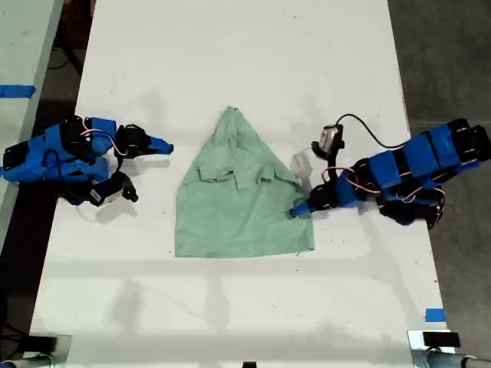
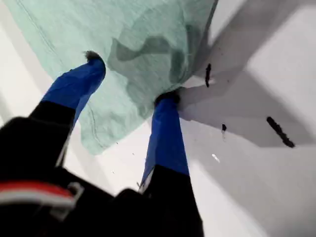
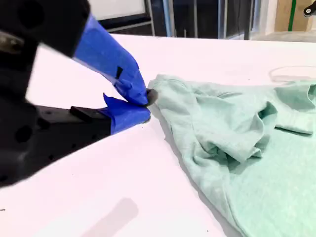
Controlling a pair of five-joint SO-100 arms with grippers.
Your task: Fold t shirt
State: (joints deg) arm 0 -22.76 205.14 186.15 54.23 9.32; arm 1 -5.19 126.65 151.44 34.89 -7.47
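Currently my first gripper [image 2: 131, 81] stood spread at the t shirt's [image 1: 238, 195] edge, toward the exterior view's right, both fingers touching cloth without pinching it. My second gripper [image 3: 143, 103], toward that view's left, was pinched closed and empty, just beside the shirt. Shirt lay mid-table [image 1: 230, 61], point away.

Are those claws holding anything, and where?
Nothing is held. My first gripper stands open at the t shirt's side edge; my second gripper is shut, empty, off the cloth.
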